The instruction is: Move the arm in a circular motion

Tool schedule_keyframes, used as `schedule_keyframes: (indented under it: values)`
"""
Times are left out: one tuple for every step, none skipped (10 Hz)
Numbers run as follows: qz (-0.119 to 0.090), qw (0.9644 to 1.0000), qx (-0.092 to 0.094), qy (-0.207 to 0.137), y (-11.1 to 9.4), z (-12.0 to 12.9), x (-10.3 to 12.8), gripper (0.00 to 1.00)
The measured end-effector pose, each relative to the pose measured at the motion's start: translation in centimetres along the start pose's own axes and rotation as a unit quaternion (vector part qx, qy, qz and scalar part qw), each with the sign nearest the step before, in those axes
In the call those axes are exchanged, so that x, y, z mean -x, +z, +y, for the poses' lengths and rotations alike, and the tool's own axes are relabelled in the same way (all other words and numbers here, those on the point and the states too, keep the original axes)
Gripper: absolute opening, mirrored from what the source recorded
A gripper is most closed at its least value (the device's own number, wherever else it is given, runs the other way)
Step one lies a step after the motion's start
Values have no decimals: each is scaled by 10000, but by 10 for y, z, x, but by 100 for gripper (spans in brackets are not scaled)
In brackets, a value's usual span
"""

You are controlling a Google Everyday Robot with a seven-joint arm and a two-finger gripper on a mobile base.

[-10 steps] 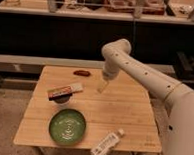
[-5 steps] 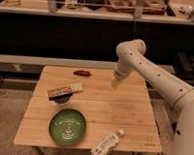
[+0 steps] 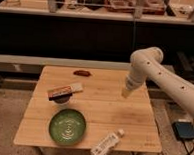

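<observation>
One cream-white robot arm [image 3: 160, 79] of thick rounded tube segments reaches in from the right, elbow bent high, narrow pale gripper [image 3: 125, 93] pointing down over the right part of the light wooden surface [image 3: 112, 118], holding nothing. Can't tell if it's open or closed. Likely kept clear above the objects so it can sweep a circle w/o hitting them. Left of gripper: flat box w/ orange label [image 3: 65, 92], text unreadable. Lower left: green round plate [image 3: 67, 126]. Below: white bottle lying on its side [image 3: 105, 146], label illegible. Upper left: small dark reddish item [image 3: 82, 73].
</observation>
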Motion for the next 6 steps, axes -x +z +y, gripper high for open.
schedule_keyframes:
  values:
    - [48, 10000, -27, 64, -1, -6, 1, 45]
    - [48, 9999, -93, 134, -4, -5, 11, 45]
    - [-37, 9999, -75, -58, -7, -5, 15, 45]
    - [-82, 9997, -70, -212, -9, -6, 18, 45]
    - [-106, 9995, -42, -308, -12, -9, 20, 45]
    - [-121, 9992, -14, -387, -12, -16, 24, 45]
